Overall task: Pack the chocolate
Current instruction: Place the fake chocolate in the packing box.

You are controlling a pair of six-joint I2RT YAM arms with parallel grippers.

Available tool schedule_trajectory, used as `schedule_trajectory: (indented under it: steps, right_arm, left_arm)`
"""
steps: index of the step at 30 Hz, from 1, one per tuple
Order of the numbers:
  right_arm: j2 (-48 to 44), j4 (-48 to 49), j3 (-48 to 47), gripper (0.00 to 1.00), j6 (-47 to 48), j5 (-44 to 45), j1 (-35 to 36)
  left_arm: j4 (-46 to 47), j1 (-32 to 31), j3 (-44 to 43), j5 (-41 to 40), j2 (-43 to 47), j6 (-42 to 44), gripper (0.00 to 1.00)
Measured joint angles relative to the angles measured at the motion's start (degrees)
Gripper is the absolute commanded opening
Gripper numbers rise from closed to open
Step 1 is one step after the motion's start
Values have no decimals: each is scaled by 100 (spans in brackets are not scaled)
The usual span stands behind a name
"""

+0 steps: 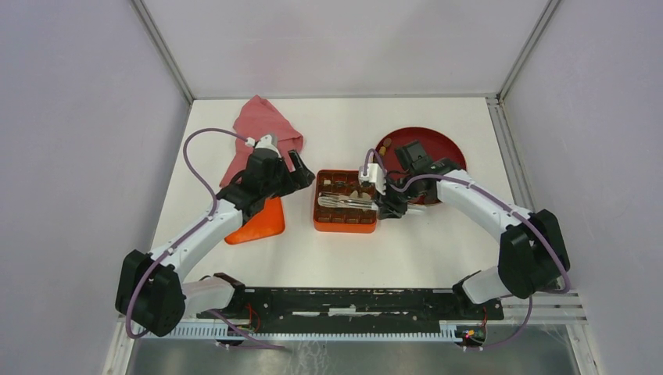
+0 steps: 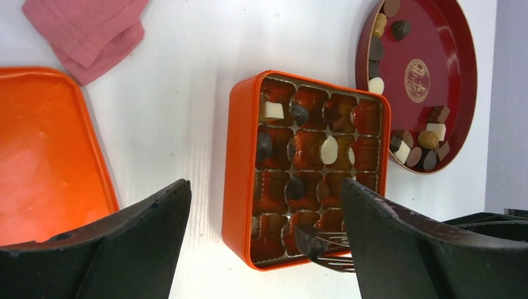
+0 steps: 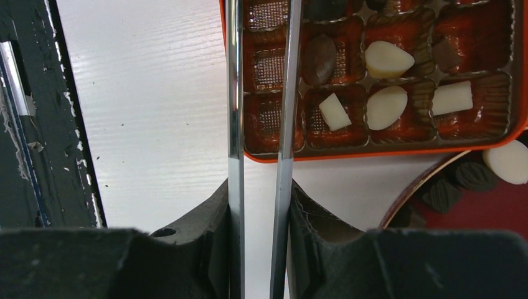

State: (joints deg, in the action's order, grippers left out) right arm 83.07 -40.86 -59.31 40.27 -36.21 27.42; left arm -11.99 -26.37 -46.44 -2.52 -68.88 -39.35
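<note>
chocolate pieces [image 3: 388, 59] look small, light, smooth, easily scuffed; nip each gently across its sides. right fingers [image 3: 212, 218] pinch steel tongs [image 3: 235, 93] over the orange box [image 2: 240, 156]; left fingers [image 2: 143, 230] spread.

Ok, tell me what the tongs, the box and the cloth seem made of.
The tongs: polished metal, mirror-bright strips. The box: glossy orange, tin or plastic, cannot tell which; shiny crinkled liner inside. The cloth: matte woven fabric, soft folds and visible weave.
</note>
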Motion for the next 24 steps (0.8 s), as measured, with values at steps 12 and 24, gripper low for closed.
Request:
schedule_trajectory:
  steps: [12,24]
  right_arm:
    - [417,238,0,18,-282,693,343]
    - [581,321,-2,41,-452,1001,507]
  left_arm:
    - [-188,0,175,-199,345,-70,94]
    - [-247,0,216,-306,402,-107,94]
